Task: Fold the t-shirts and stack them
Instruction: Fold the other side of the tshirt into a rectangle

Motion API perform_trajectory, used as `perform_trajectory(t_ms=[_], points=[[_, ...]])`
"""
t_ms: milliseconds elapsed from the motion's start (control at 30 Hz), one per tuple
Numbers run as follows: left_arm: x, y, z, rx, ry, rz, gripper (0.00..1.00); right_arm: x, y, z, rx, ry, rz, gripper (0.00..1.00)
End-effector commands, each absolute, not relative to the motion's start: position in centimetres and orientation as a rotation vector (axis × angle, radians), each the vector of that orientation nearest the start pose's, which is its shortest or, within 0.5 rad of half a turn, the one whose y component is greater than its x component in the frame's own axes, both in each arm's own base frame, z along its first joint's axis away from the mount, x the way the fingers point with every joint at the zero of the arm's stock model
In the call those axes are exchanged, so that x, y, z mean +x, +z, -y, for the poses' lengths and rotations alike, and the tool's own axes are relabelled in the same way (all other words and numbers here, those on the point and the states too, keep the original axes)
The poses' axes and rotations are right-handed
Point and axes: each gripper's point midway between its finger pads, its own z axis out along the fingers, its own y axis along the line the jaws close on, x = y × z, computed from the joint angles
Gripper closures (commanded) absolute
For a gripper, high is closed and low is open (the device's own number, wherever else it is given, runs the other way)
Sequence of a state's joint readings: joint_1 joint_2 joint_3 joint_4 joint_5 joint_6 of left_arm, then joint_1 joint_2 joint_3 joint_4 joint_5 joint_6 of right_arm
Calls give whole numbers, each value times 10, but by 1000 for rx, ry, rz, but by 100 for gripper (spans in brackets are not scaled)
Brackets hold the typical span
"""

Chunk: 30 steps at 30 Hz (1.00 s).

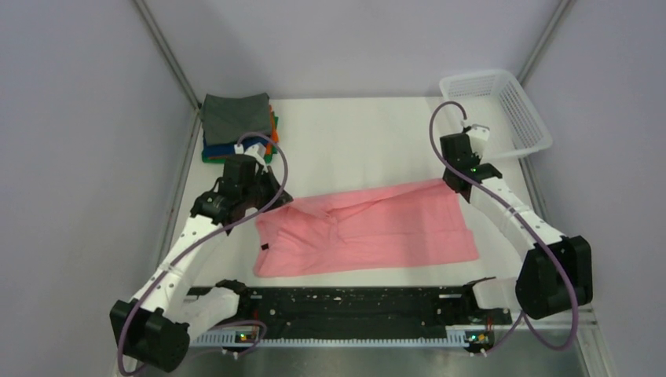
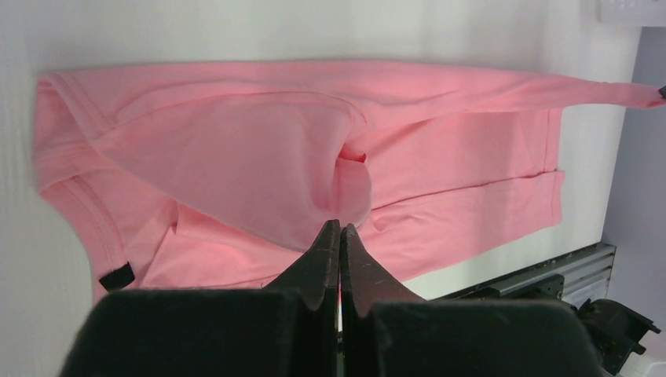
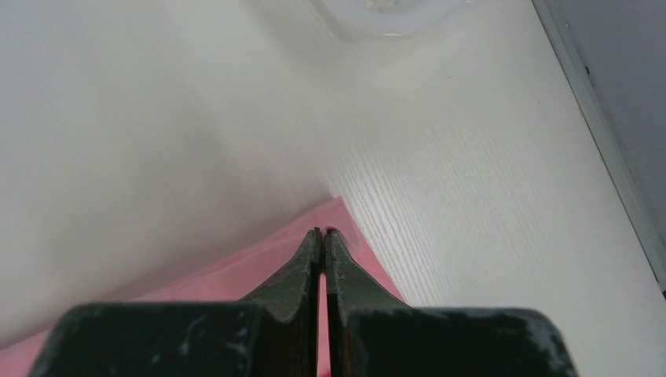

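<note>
The pink t-shirt (image 1: 369,232) lies partly folded across the middle of the table, long side left to right. My left gripper (image 1: 276,198) is at its far left corner. In the left wrist view its jaws (image 2: 339,228) are shut with a raised fold of pink cloth (image 2: 236,157) at the tips. My right gripper (image 1: 454,187) is at the far right corner, shut (image 3: 322,232) on the shirt's corner (image 3: 236,275). The far edge runs stretched between the two. A stack of folded shirts (image 1: 236,118), dark grey on top, blue, orange and green below, sits at the back left.
A white mesh basket (image 1: 503,110) stands at the back right, close behind my right arm. A black rail (image 1: 353,302) runs along the near edge between the arm bases. Metal frame posts line both sides of the table.
</note>
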<state>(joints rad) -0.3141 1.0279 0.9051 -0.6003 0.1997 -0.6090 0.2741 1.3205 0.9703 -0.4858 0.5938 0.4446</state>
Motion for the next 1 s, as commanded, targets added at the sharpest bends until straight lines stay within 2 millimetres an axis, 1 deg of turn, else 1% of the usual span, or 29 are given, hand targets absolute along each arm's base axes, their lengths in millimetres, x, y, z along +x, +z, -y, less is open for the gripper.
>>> perform_trajectory(t_ms=[0, 100, 167, 200, 267, 333, 400, 467, 567, 600, 633, 700, 800, 900, 967], points=[[251, 197, 134, -304, -650, -2327, 100, 338, 162, 1, 464, -350, -2174, 100], [249, 216, 128, -319, -629, -2294, 100, 339, 161, 3, 466, -361, -2185, 100], [245, 225, 132, -295, -670, -2279, 100, 339, 160, 3, 463, -364, -2194, 100], [242, 227, 136, -276, -700, -2277, 100, 338, 158, 4, 464, -366, -2198, 100], [234, 223, 138, -261, -729, -2292, 100, 336, 154, 5, 465, -376, -2204, 100], [227, 215, 135, -273, -710, -2321, 100, 335, 153, 6, 468, -380, -2207, 100], [225, 209, 128, -295, -671, -2330, 100, 337, 155, 7, 472, -376, -2203, 100], [230, 213, 124, -306, -642, -2297, 100, 341, 159, 6, 469, -374, -2197, 100], [246, 233, 126, -293, -648, -2216, 100, 350, 166, 5, 461, -370, -2187, 100], [251, 238, 129, -289, -660, -2206, 100, 354, 167, 4, 453, -369, -2188, 100], [256, 248, 134, -271, -688, -2188, 100, 358, 165, 3, 448, -374, -2197, 100], [265, 255, 142, -244, -720, -2182, 100, 363, 162, 2, 437, -381, -2211, 100], [269, 256, 145, -225, -716, -2209, 100, 363, 155, 2, 432, -394, -2235, 100], [264, 250, 141, -219, -688, -2236, 100, 360, 152, 3, 432, -405, -2246, 100], [257, 247, 141, -200, -694, -2244, 100, 357, 152, 4, 437, -407, -2253, 100]])
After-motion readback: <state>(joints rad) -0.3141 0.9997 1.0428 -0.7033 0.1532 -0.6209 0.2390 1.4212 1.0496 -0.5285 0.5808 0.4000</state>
